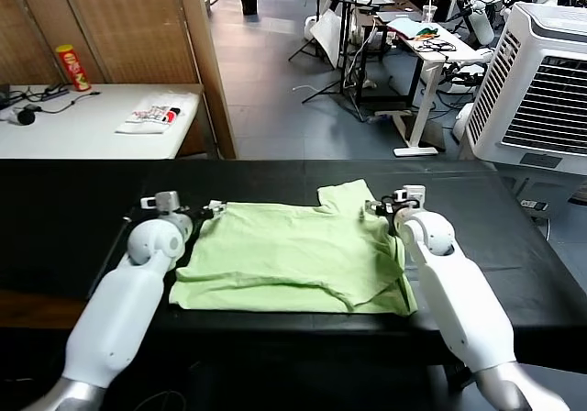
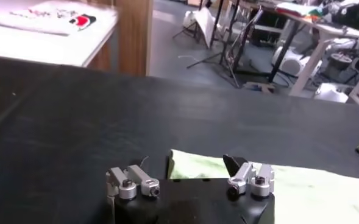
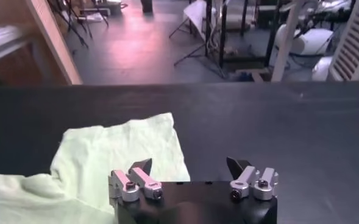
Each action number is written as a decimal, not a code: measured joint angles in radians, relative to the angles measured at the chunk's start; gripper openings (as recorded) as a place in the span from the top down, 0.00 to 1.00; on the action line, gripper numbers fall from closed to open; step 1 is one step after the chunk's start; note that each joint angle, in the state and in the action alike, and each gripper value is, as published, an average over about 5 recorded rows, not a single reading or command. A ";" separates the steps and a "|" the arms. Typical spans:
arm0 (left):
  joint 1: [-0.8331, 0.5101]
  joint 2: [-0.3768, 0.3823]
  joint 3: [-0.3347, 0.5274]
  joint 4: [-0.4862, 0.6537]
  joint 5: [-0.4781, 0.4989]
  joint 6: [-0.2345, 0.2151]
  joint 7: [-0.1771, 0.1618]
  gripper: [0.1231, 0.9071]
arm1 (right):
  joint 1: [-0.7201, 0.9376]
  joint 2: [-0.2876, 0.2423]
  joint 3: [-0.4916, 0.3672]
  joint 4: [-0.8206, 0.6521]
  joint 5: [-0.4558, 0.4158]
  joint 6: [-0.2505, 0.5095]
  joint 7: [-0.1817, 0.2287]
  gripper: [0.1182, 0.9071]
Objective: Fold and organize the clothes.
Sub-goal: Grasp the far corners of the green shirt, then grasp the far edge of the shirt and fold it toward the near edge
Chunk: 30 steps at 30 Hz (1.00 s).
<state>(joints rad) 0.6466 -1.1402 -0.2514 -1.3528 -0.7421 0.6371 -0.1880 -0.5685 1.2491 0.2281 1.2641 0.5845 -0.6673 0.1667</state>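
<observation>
The pale lime-green shirt (image 1: 289, 255) lies on the black table (image 1: 73, 209), partly folded, with one sleeve (image 1: 347, 195) sticking out at the far right. Its collar, buttons and patch do not show. My left gripper (image 1: 213, 211) is open and empty at the shirt's far left corner; that corner (image 2: 197, 165) lies between its fingers in the left wrist view, where the gripper (image 2: 188, 164) stays low over the table. My right gripper (image 1: 378, 207) is open and empty at the far right edge. In the right wrist view (image 3: 189, 164) one fingertip (image 3: 142, 165) is over the sleeve (image 3: 118, 152).
A white side table (image 1: 83, 127) at the back left holds a folded white cloth (image 1: 154, 117) and a red can (image 1: 73, 67). A wooden partition (image 1: 206, 62) stands behind it. A white air cooler (image 1: 541, 81) stands at the right. Bare black tabletop lies to either side of the shirt.
</observation>
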 joint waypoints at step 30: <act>0.016 0.017 0.024 -0.008 0.024 -0.007 0.036 1.00 | -0.124 -0.068 0.037 0.202 -0.053 0.117 -0.091 0.99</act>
<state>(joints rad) 0.6629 -1.1235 -0.2271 -1.3613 -0.7183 0.6304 -0.1523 -0.6928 1.1807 0.2647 1.4664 0.5312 -0.5507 0.0758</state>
